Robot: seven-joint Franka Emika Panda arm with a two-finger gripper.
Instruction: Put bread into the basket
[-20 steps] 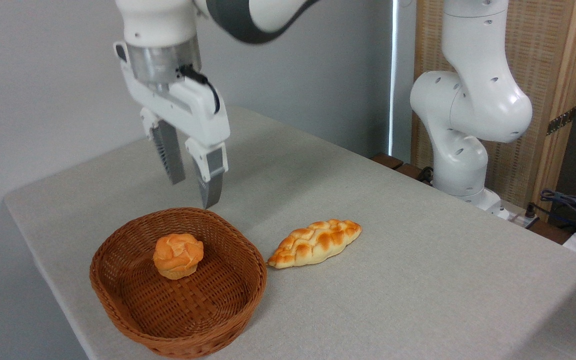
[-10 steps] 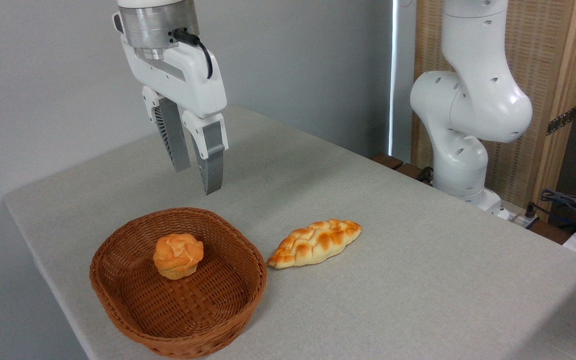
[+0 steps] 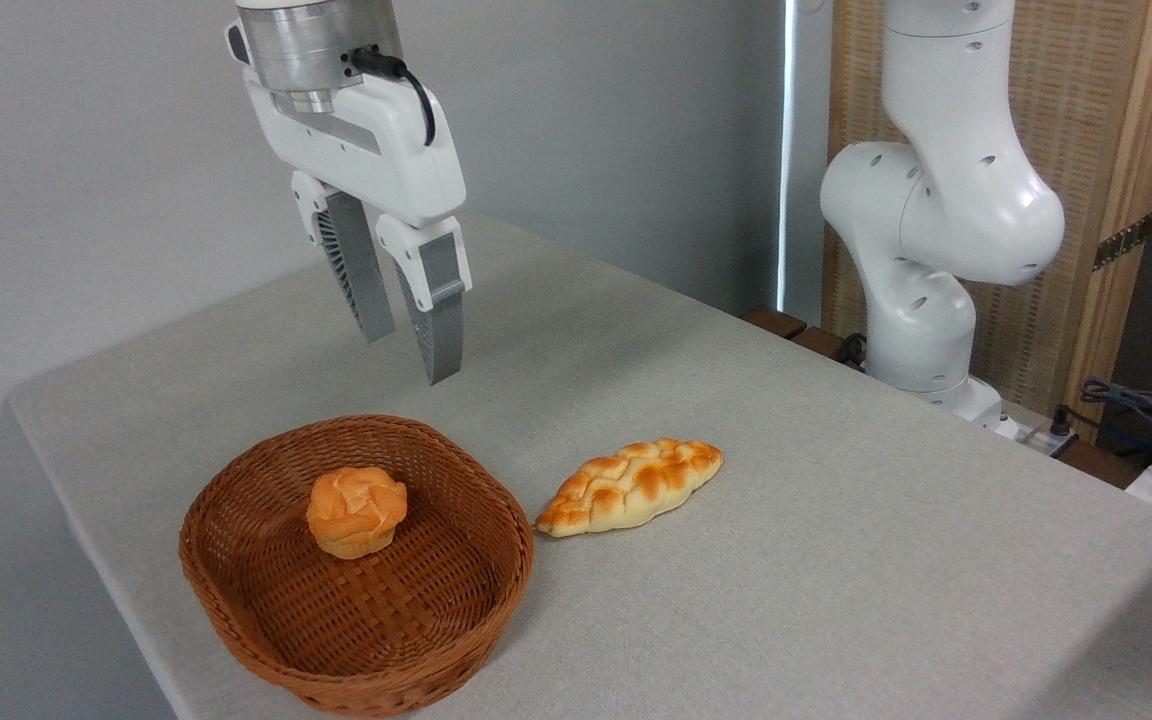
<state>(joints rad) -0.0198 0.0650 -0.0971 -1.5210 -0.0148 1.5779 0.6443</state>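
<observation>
Since a second ago my gripper [image 3: 406,350] has risen, jaws apart and empty; small round orange-golden bun [image 3: 356,511] sits in reddish-brown wicker basket [image 3: 236,585], seemingly light, soft; I'd grip its sides.

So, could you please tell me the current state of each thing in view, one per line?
Small round orange-golden bun: upright inside the basket, free of the gripper.
Oval reddish-brown wicker basket: on the table, holding only the bun.
Braided golden loaf: flat on the table, outside the basket.
Gripper: raised, open, empty.
</observation>
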